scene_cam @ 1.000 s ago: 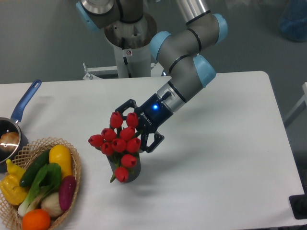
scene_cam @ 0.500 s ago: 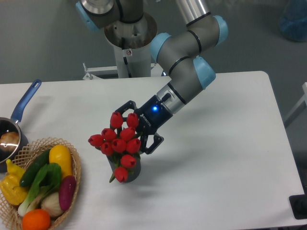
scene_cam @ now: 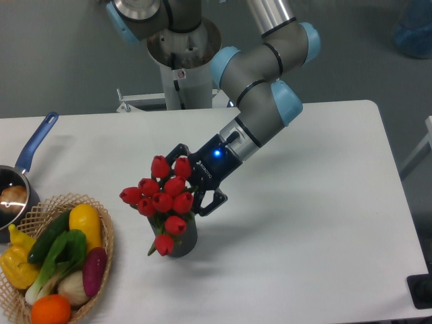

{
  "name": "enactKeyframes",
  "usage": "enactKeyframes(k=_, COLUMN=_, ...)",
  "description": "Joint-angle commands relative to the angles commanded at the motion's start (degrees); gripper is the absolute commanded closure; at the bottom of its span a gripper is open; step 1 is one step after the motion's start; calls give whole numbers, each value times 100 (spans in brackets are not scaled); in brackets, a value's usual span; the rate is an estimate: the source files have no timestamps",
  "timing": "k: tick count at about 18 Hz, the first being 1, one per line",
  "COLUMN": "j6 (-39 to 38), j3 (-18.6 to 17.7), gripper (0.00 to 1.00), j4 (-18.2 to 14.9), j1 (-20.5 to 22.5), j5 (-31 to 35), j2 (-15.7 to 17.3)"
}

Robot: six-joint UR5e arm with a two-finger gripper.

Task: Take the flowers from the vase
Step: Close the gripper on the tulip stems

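The flowers, a bunch of red tulip buds with green stems, stand in the small dark grey vase on the white table, left of centre. The bunch leans to the left and hides most of the vase. My gripper comes in from the upper right with its blue light on. Its black fingers are spread and straddle the right side of the bunch just above the vase mouth. The fingertips are hidden behind the buds, and the jaws look open.
A wicker basket with vegetables and fruit sits at the front left, close to the vase. A blue-handled steel saucepan stands at the left edge. The arm's base column is at the back.
The gripper has barely moved. The flowers and the vase have shifted a little to the left. The finger spread looks the same.
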Motion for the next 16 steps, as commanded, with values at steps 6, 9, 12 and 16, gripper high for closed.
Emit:
enactKeyframes(k=6, j6=-18, j3=0, gripper=46, j4=0, j1=0, j5=-18, j2=0)
enactKeyframes(k=9, j6=-18, j3=0, gripper=49, j4=-9, j1=17, j5=-26, j2=0)
enactKeyframes(k=12, j6=-18, j3=0, gripper=49, j4=-9, j1=18, j5=-26, j2=0)
enactKeyframes(k=16, j6=-18, j3=0, gripper=49, j4=-9, j1=44, j5=-70, j2=0)
